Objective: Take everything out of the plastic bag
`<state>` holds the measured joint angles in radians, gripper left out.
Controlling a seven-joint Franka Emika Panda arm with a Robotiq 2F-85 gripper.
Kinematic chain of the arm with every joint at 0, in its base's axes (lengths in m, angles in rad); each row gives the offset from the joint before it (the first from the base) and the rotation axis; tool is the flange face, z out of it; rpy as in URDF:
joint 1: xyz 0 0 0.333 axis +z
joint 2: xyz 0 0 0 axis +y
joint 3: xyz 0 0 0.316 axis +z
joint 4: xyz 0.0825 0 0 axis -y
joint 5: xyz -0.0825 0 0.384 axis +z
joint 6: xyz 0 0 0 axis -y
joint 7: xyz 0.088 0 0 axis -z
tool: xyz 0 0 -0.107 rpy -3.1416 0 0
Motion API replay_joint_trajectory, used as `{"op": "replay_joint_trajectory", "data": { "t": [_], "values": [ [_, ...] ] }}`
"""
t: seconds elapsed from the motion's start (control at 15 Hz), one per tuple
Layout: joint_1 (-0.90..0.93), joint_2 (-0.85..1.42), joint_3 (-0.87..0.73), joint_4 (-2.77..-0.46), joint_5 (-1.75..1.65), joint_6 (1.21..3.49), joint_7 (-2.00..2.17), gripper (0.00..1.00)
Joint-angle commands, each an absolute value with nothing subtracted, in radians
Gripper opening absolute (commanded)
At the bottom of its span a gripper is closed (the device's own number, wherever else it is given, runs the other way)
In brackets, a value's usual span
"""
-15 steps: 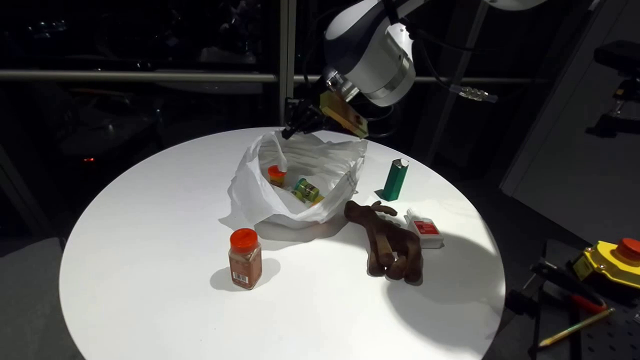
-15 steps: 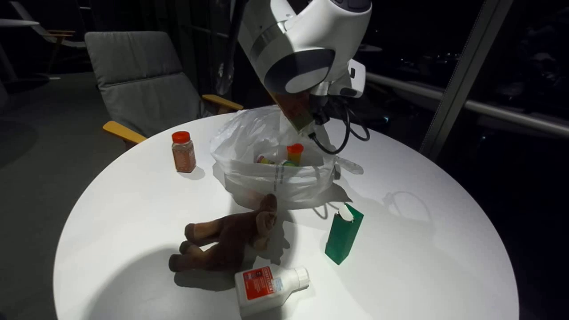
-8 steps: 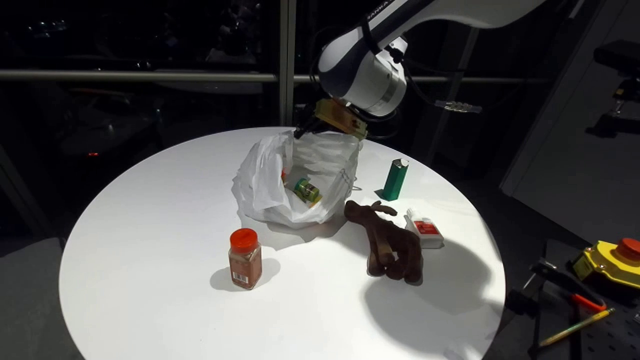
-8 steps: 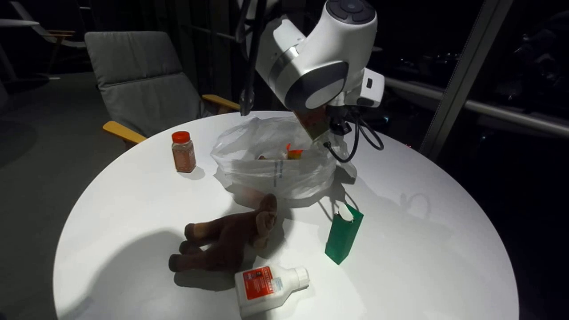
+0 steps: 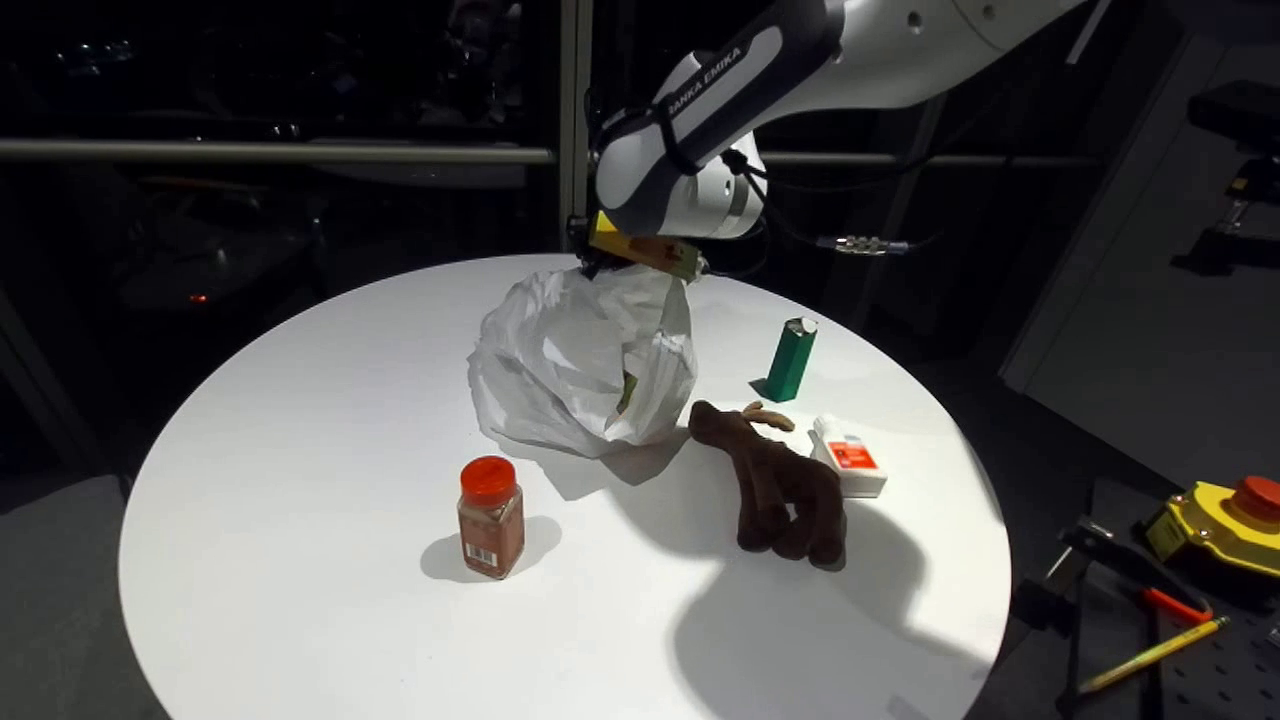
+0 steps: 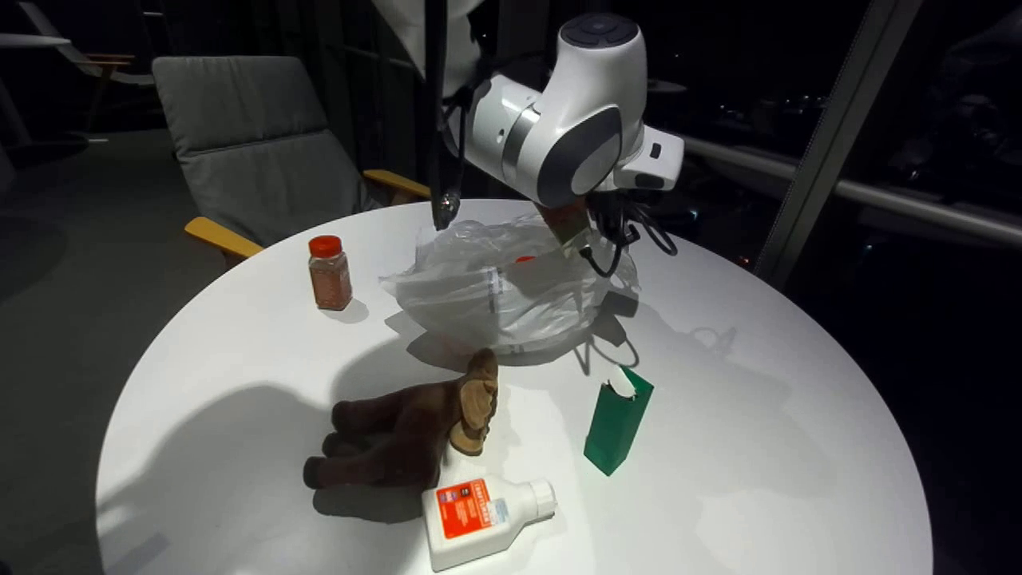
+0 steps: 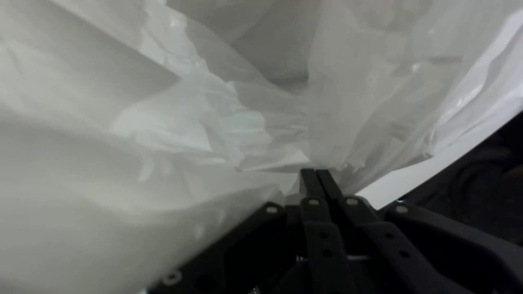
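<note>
The white plastic bag (image 5: 560,370) stands crumpled on the table, its mouth folded nearly closed; it also shows in an exterior view (image 6: 535,307) and fills most of the wrist view (image 7: 163,122). Inside, a sliver of a green tub (image 5: 628,392) and a red lid (image 6: 524,259) show; other contents are hidden. My gripper (image 7: 316,170) is at the bag's far rim, fingers together, with the bag's folds converging at the tips. It looks shut on the bag film. In an exterior view the dark gripper (image 5: 590,265) is partly hidden behind the bag.
On the round white table (image 5: 300,600) are a red-lidded spice jar (image 5: 491,525), a brown plush moose (image 5: 775,480), a white bottle with a red label (image 5: 855,465) and a green box (image 5: 791,360). A chair (image 6: 255,152) stands behind the table.
The arm has shifted and rotated with the gripper at the bag's rim. The bag's mouth has folded inward and narrowed, hiding most tubs that showed before. The objects outside have not moved.
</note>
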<state>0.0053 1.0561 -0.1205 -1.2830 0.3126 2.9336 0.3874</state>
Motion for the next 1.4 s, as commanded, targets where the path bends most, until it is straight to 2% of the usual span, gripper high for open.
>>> {"op": "replay_joint_trajectory", "data": {
  "t": [0.0,0.2,0.27,0.4,0.47,0.73,1.0,1.33],
  "values": [
    [0.06,1.116,-0.221,-1.173,0.249,2.81,0.477,0.08],
    [0.069,1.022,-0.205,-1.26,0.214,2.817,0.436,0.08],
    [0.077,0.989,-0.207,-1.294,0.203,2.836,0.432,0.31],
    [0.085,0.922,-0.209,-1.353,0.188,2.849,0.43,0.36],
    [0.091,0.892,-0.216,-1.379,0.18,2.84,0.435,0.41],
    [0.114,0.765,-0.243,-1.521,0.132,2.738,0.423,0.73],
    [0.042,0.662,-0.118,-1.628,0.129,2.635,0.252,0.99],
    [0.001,0.623,-0.022,-1.688,0.108,2.581,0.053,1.0]
  ]
}}
